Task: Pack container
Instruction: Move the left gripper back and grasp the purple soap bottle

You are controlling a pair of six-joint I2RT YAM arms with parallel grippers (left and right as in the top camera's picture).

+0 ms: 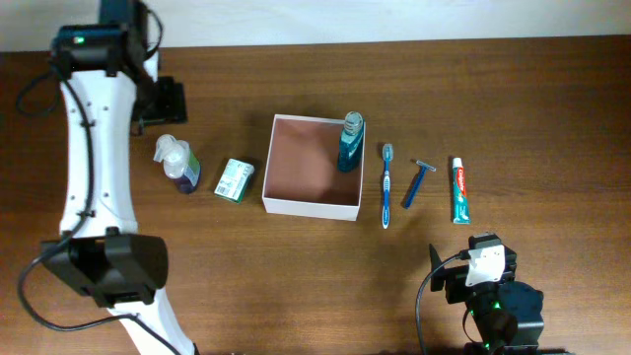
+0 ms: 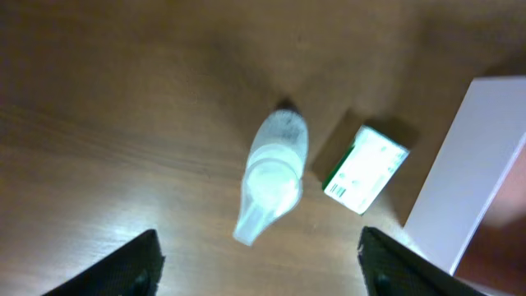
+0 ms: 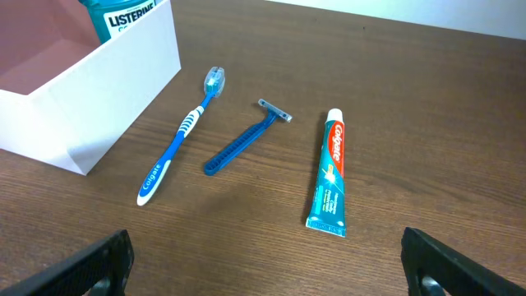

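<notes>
So the container (image 1: pixel 299 163) sits about mid-counter (image 1: pixel 296 286), a square shallow box, white outside and pinkish-brown inside. The only thing in it is a teal Listerine bottle (image 1: pixel 350 141), tucked in the corner on the far side and toward the right arm. I honestly can't tell whether it's standing straight or leaning on the wall.

Everything else is outside the container. On the right arm's side there's a row lying flat on the wood. A blue toothbrush (image 3: pixel 182 136) is just beside the container wall. Then comes a blue razor (image 3: pixel 244 141), and a Colgate toothpaste tube (image 3: pixel 329 173) is furthest out. None of them touch each other. On the left arm's side, a small green-and-white carton (image 1: pixel 235 180) is near the container, with a clear pump bottle (image 2: pixel 275 168) just past it.

The left hand (image 2: pixel 259 237) is released, fingers spread wide. It hangs over the pump bottle on the far-left side of the container and isn't touching anything. The right hand (image 3: pixel 265 237) is released too, wide open. It's on the near side of the toothbrush row, well apart from the container, and holding nothing.
</notes>
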